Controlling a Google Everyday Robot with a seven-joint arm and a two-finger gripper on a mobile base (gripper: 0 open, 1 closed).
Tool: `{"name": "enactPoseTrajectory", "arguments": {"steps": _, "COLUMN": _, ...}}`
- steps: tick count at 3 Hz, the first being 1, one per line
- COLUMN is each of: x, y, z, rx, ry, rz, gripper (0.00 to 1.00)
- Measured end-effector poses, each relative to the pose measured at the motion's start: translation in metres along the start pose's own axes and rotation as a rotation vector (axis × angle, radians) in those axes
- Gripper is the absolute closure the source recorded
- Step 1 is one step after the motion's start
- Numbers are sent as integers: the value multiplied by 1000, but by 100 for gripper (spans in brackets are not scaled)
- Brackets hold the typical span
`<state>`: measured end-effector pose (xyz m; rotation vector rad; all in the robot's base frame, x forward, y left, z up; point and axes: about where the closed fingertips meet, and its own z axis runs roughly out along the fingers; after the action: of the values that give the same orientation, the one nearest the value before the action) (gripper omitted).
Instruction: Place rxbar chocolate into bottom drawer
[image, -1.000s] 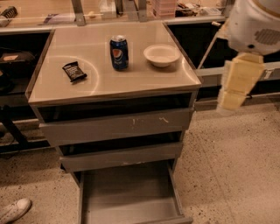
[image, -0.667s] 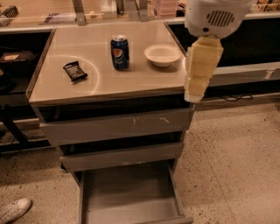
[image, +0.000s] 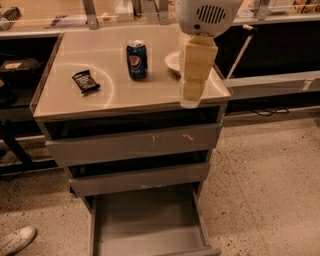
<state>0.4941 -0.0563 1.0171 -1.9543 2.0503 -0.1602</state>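
Observation:
The rxbar chocolate (image: 86, 81), a small black-wrapped bar, lies on the left part of the cabinet top (image: 125, 97). The bottom drawer (image: 147, 222) is pulled out at the foot of the cabinet, and its grey floor is bare. My gripper (image: 192, 97) hangs from the white arm head over the right front part of the cabinet top. It is well to the right of the bar, apart from it, and holds nothing that I can see.
A blue Pepsi can (image: 136, 60) stands upright mid-top. A white bowl (image: 173, 61) sits right of it, partly hidden behind my gripper. Two upper drawers (image: 135, 143) sit slightly open. A white shoe (image: 17, 240) is on the floor at the lower left. A counter runs behind.
My gripper has swung left, from beside the cabinet's right side to over the right part of its top, in front of the bowl. The bar, can and drawers have not moved.

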Motion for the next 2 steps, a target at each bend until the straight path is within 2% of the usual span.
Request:
{"name": "enactPoseTrajectory", "arguments": {"steps": 1, "x": -11, "y": -17, "z": 7, "rx": 27, "ry": -56, "rz": 61, "gripper": 0}}
{"name": "enactPoseTrajectory", "arguments": {"steps": 2, "x": -34, "y": -50, "z": 32, "rx": -1, "ry": -101, "rz": 114, "gripper": 0}}
